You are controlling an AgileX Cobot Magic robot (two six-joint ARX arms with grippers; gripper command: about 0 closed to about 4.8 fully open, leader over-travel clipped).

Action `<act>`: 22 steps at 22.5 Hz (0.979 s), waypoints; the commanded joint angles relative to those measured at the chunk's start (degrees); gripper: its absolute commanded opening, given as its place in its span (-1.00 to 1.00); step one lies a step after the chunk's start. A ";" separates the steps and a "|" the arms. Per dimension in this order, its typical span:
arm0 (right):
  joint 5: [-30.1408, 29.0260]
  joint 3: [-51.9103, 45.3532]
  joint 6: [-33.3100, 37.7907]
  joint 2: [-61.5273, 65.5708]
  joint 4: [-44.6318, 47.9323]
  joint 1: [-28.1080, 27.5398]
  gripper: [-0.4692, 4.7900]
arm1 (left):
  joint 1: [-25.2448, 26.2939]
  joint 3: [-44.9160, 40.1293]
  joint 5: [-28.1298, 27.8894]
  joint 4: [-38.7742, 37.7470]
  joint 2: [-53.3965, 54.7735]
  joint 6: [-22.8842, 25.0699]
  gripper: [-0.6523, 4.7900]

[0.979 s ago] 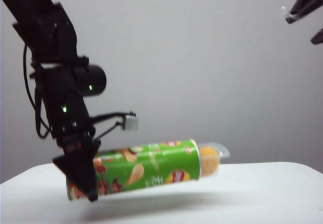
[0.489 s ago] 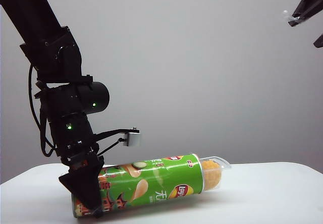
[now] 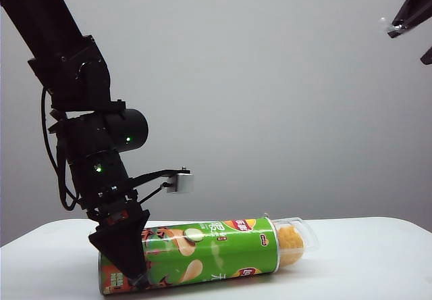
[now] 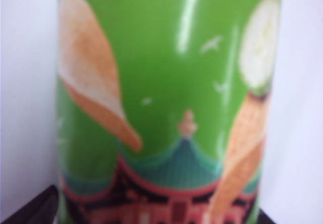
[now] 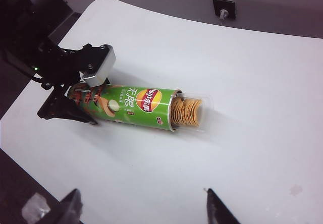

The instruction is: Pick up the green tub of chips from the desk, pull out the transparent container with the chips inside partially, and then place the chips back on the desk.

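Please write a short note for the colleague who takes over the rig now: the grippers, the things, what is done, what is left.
Left gripper: at the artwork end of the green tub of chips; wide open.
Right gripper: open, high above the desk, holds nothing.
Tub lies on the desk; transparent container with chips sticks partly out.
Done: pull-out, placing.
Left: withdraw the left arm.

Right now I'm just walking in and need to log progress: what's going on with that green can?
The green tub of chips lies on its side on the desk, with the transparent container and its chips pulled partly out of the open end. The left tool is at the can's closed end with its jaws around it, apparently letting go. The right tool is open, hanging high above the desk and holding nothing.
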 commanded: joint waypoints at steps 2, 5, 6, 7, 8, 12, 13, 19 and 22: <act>0.09 0.17 -0.46 0.04 0.33 0.07 0.38 | 0.02 -0.02 -2.99 -2.60 -0.81 -1.07 1.00; 0.07 0.17 -0.66 0.13 0.52 0.07 0.38 | -0.02 -0.02 -7.04 -4.20 -5.16 -1.05 1.00; 0.07 0.17 -0.81 0.13 0.52 0.07 0.38 | -0.02 -0.02 -7.91 -4.48 -6.67 -1.05 1.00; 0.09 0.17 -0.85 0.13 0.52 0.07 0.38 | -0.02 -0.02 -9.03 -4.76 -7.91 -1.05 1.00; 0.09 0.17 -0.94 0.13 0.52 0.07 0.38 | -0.02 -0.02 -10.19 -5.22 -9.27 -1.05 1.00; 1.07 0.17 -1.86 0.13 0.28 0.07 0.38 | 0.00 -0.02 -16.57 -12.07 -20.50 -1.92 1.00; 1.11 0.17 -1.86 0.13 0.26 0.07 0.38 | 0.02 -0.04 -17.09 -13.44 -22.99 -2.91 1.00; 5.18 0.20 -1.81 0.07 0.20 -0.04 -0.19 | 1.40 -2.38 -16.79 -11.32 -40.94 -6.84 0.86; 5.68 0.15 -0.20 -0.96 0.66 -0.17 -0.54 | 5.49 -9.68 -14.97 -4.66 -51.12 -11.30 0.83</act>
